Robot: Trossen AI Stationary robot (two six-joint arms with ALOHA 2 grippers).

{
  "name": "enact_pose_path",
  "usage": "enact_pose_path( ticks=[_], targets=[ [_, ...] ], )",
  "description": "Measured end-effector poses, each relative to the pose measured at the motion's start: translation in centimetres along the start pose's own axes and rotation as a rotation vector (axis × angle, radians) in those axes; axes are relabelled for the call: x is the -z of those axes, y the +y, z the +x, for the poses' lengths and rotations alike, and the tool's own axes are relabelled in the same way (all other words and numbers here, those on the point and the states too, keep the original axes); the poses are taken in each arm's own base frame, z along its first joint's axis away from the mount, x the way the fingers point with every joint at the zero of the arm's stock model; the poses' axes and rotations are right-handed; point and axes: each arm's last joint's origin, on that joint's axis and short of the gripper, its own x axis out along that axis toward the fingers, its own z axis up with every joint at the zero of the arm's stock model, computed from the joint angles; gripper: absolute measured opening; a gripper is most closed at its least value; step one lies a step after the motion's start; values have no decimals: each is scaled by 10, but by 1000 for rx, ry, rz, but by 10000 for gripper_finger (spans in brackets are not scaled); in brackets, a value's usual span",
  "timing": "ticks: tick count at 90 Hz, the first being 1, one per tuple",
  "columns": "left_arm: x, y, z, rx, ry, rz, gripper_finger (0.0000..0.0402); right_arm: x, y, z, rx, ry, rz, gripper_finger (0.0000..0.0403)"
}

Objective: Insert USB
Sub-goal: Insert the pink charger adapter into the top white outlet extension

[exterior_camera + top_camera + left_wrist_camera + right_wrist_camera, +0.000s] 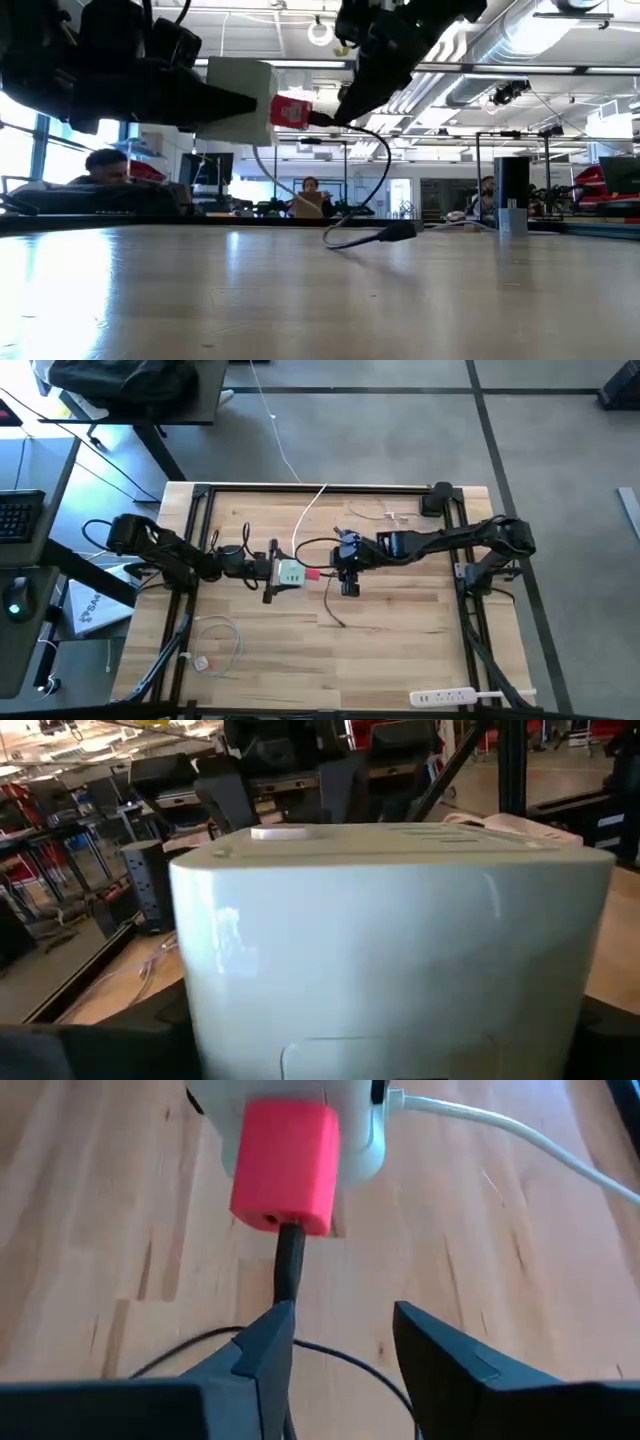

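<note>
My left gripper [268, 572] is shut on a white charger cube [289, 573], held above the table's middle. The USB, a small red-pink plug [285, 1165], sits with its front end against the cube's face [362, 1130]. Its thin black cable [288, 1260] hangs down in a loop to the table [385, 235]. My right gripper [342, 1315] stands open just behind the plug, on its right-hand side [346, 575], with an empty gap. A white cable [480, 1125] also leaves the cube. My left gripper pinches the charger cube between its two fingers [90, 1040] on two opposite sides [200, 1020]. It comes level from the table's left. The cube is lifted clear of the table and sits level [235, 95]. My right gripper has the black cable running past one fingertip [275, 1325]; whether they touch cannot be told.
A white power strip [443, 697] lies at the near right edge. A loose coiled white cable [215, 645] lies near left. Small parts [390, 515] and a black block [437, 500] sit at the far right. The wood in front of the cube is bare.
</note>
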Motion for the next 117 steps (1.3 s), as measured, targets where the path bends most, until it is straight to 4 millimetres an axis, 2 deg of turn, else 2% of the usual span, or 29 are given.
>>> enact_pose_path(
  ticks=[42, 62, 82, 103, 117],
  targets=[
    [0, 1, 1, -18, 11, 19, 294, -8, 0, -5, -8, -28, -6, 133],
    [1, 1, 1, -22, 18, 19, 294, -8, 2, -6, -66, -22, 31, 133],
    [1, 1, 1, -26, 19, 18, 294, -2, 1, 13, -5, 29, 50, 133],
    [3, 0, 1, -21, 28, -1, 294, -4, 2, 23, 4, -2, 56, 132],
    [5, -1, 2, -17, 41, -9, 294, -6, 2, 23, -1, -23, 55, 99]
  ],
)
